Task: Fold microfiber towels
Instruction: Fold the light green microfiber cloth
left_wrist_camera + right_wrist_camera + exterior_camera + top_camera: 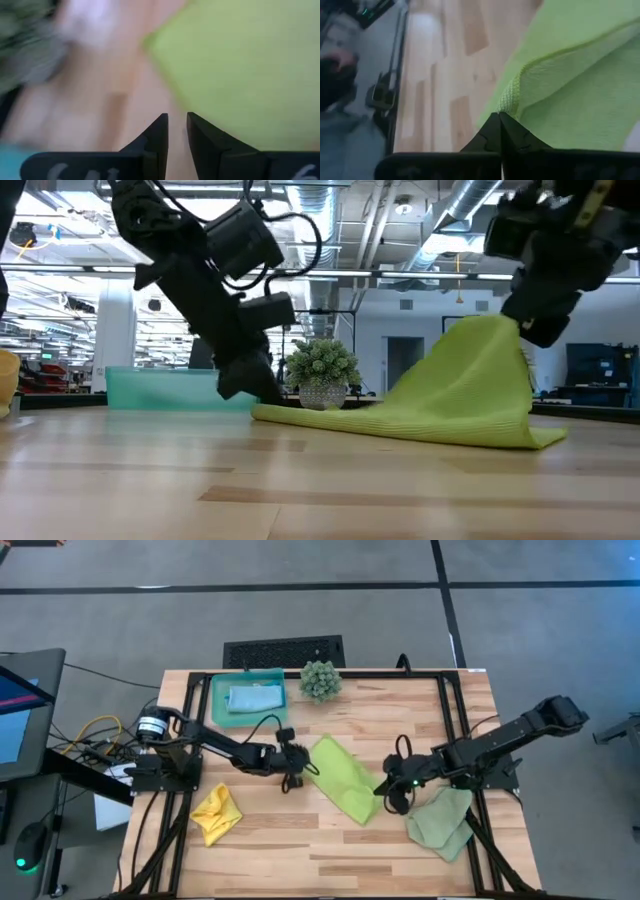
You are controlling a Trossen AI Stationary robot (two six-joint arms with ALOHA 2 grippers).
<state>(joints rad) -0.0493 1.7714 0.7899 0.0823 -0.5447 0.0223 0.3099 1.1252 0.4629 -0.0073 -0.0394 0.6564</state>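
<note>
A lime green towel point(340, 778) lies mid-table, its right corner raised into a peak point(490, 330). My right gripper point(385, 787) is shut on that corner. My left gripper point(297, 772) stands low at the towel's left edge point(165, 75). A narrow gap shows between its fingers and nothing is in it; whether it touches the cloth I cannot tell. A yellow towel point(216, 812) lies crumpled at the near left. A pale sage towel point(442, 822) lies at the near right. A light blue towel point(255, 698) rests in the teal tray point(222, 710). My right gripper pinches the lime towel's hemmed corner point(509, 100) between its two fingertips, coming slanting down from the table's right side. The corner is lifted clear. The cloth slopes down from it, and its left part point(300, 416) lies flat on the table.
A spiky green plant point(320, 680) stands at the far edge, behind the lime towel. The teal tray sits at the far left. A black frame rail point(450, 710) runs along the table's sides. Bare wood point(320, 850) shows along the near edge.
</note>
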